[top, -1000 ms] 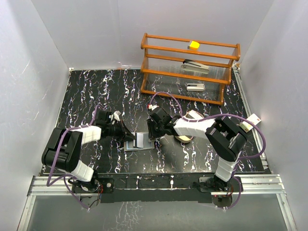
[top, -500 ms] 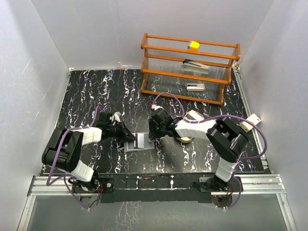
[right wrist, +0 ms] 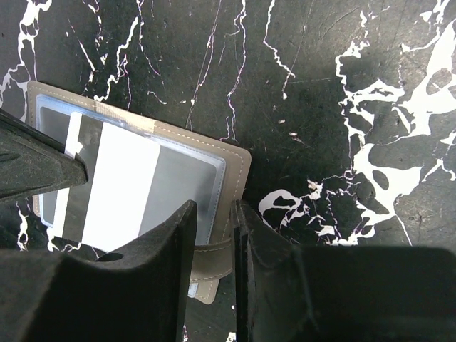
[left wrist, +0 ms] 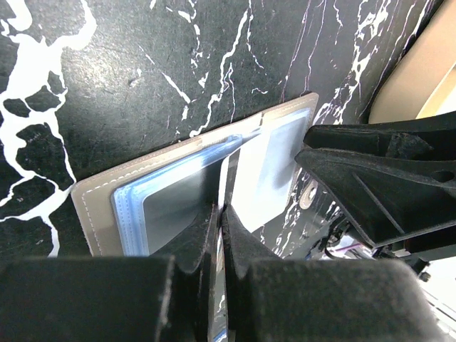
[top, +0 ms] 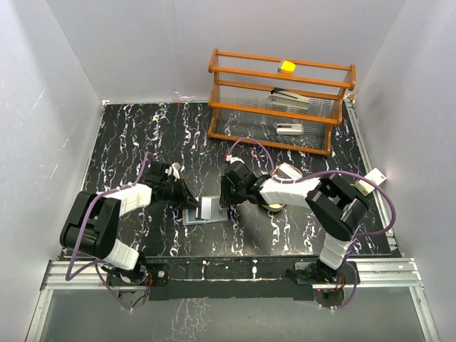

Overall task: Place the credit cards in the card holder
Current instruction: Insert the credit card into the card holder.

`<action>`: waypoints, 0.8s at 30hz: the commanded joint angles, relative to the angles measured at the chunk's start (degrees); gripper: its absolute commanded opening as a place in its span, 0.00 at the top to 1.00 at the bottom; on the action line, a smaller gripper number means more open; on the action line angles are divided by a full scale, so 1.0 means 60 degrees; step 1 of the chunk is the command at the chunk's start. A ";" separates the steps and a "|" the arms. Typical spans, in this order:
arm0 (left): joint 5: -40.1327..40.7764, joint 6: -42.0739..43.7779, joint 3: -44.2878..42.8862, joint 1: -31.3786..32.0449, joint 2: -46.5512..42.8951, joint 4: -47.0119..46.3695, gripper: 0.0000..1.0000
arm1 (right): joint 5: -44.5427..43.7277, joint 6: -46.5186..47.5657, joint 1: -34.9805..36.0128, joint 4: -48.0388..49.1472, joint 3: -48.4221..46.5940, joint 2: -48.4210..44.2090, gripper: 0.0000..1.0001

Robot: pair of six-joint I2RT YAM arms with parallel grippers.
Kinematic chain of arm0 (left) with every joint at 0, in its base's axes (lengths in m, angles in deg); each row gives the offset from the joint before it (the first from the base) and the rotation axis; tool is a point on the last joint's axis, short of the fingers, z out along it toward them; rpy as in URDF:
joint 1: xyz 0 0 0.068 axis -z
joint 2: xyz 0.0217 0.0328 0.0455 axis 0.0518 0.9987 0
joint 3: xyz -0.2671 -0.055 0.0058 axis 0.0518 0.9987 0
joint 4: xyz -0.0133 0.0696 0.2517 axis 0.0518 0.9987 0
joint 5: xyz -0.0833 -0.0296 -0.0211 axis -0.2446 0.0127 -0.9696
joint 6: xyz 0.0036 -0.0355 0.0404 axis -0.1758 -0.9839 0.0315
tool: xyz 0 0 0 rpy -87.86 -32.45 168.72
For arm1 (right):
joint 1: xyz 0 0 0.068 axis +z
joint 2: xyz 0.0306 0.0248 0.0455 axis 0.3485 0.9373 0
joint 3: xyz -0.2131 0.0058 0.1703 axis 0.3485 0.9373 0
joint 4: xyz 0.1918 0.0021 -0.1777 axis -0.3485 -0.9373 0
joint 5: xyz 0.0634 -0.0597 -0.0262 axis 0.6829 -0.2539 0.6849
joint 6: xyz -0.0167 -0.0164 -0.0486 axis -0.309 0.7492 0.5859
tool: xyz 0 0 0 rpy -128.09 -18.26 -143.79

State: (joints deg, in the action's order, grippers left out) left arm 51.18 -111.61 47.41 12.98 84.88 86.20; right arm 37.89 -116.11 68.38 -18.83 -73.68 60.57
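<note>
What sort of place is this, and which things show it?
Probably a lab robot test booth: white walls box in a marbled table, and two robot arms stand on a metal rail.

card holder [left wrist: 96, 206] half hidden, tray [left wrist: 417, 71] cropped

Card holder [top: 192, 216] on table [top: 142, 135]; rack [top: 246, 100] behind, to right

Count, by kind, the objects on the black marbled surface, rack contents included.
Card holder: 1
Card: 1
Tan tray: 1
Wooden rack: 1
Stapler-like items: 2
Yellow block: 1
White box: 1
Total: 8
</note>
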 commanded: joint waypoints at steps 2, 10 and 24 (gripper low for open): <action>0.1490 0.0535 0.0109 0.0193 -0.0454 0.0518 1.00 | 0.0166 -0.0483 0.0146 0.0093 0.0382 -0.0090 0.76; 0.1120 0.0068 0.0595 0.0333 -0.0641 -0.0537 1.00 | 0.0210 -0.0897 0.0133 0.0355 0.0627 -0.0429 0.76; 0.0641 -0.1141 0.1514 0.0594 -0.0891 -0.2462 1.00 | 0.0226 -0.1956 0.0147 0.1161 0.1376 -0.0939 0.77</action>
State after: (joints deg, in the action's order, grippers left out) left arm 53.27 -117.90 55.26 15.80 80.88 72.69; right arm 38.35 -125.69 68.40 -12.78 -66.93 57.01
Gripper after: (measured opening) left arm 0.009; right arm 0.238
